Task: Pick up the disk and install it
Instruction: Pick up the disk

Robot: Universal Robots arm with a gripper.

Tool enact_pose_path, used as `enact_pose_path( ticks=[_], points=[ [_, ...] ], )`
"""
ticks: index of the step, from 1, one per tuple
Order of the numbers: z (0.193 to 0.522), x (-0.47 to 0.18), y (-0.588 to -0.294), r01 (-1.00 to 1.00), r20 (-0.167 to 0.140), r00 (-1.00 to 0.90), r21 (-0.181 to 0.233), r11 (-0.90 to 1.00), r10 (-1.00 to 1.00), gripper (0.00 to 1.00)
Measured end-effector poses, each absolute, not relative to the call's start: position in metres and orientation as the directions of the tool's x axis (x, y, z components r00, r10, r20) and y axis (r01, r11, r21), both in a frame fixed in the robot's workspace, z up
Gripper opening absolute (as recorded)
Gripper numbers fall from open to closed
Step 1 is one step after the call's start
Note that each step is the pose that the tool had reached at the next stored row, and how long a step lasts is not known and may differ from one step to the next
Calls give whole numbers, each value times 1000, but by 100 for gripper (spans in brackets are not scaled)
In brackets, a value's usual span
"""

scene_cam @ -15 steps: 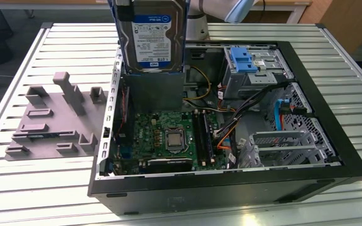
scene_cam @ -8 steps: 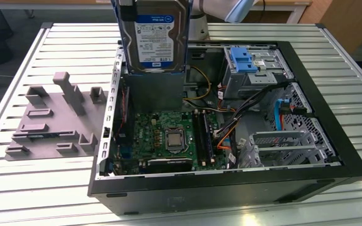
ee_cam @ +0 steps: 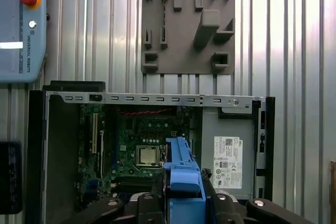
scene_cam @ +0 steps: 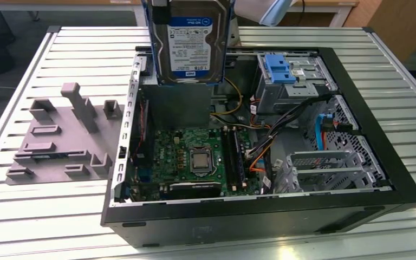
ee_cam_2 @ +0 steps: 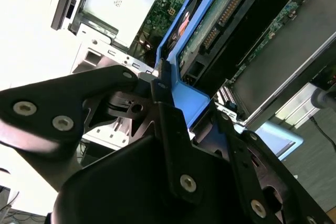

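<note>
Silver metal disk [scene_cam: 190, 40], flat and rectangular, with a white-and-blue label and blue plastic side rails. Hangs upright in the air in the exterior view, label turned to the camera, lower edge over the far part of the open black computer case [scene_cam: 367, 179], just above the plain grey metal power supply box [scene_cam: 175, 105]; contact with either cannot be made out. Gripped at its upper end by the black two-fingered gripper [ee_cam_2: 191, 109], fingers [ee_cam_2: 164, 114] pressed together on the blue rail end, with the drive's circuit-board underside stretching away from the jaws in the second wrist view. In the first wrist view, seen end-on from above as a blue block between the black fingers, over the seam between the green motherboard [ee_cam: 142, 150] and the power supply box. Well apart from the blue plastic bracket with its silver metal cage [scene_cam: 277, 67], which sits in the far corner of the case toward the exterior view's right. Beside the case, toward the exterior view's left, a grey moulded fixture plate with upright pegs [scene_cam: 63, 135], flat on the ribbed white metal table [scene_cam: 49, 200].
</note>
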State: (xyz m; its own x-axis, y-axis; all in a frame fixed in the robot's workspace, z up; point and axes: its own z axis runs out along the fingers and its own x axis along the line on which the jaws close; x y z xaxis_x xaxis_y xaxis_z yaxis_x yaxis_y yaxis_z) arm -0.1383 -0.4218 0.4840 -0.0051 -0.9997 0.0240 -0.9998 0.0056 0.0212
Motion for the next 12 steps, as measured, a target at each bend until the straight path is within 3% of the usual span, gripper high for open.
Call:
enact_pose_path(
  ticks=[12],
  points=[
    [484, -138, -422, -1000, 24, -5, 21, 6, -1000, 36]
  ],
)
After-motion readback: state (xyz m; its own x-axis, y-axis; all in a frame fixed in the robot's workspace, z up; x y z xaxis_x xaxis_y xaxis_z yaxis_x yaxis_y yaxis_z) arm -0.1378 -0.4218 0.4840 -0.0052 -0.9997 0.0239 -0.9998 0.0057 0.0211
